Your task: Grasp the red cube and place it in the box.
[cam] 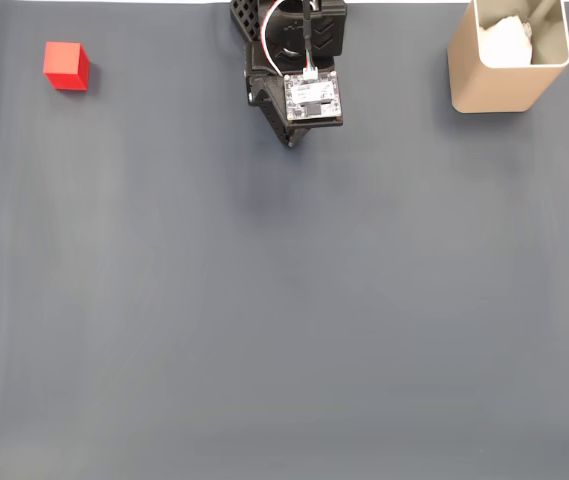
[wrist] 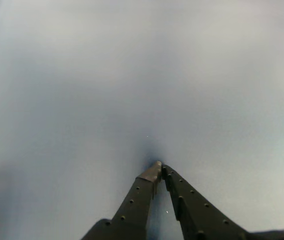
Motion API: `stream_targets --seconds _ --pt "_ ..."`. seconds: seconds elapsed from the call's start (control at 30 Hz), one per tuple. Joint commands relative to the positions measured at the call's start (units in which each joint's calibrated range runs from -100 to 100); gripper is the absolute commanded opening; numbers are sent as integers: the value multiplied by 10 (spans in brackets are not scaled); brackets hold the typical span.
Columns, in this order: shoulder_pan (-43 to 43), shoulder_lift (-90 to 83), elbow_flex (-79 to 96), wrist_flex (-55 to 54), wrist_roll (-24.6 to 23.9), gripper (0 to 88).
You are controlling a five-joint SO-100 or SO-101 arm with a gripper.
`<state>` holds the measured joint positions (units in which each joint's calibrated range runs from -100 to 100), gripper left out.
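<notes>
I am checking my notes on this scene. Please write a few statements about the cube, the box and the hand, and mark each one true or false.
1. The red cube lies on the table, at the upper left of the fixed view. True.
2. The hand holds the cube. False: its fingertips meet with nothing between them.
3. The box stands upright at the upper right. True.
4. The cube touches the box. False: they are far apart.

A plain tabletop test bench, covered by a dark grey mat [cam: 284,330].
</notes>
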<state>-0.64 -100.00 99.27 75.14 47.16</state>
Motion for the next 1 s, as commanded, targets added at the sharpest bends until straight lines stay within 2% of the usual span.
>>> stream_targets --seconds 0.0,0.97 --pt "0 1 5 9 -2 9" --pt "-2 1 5 9 0 3"
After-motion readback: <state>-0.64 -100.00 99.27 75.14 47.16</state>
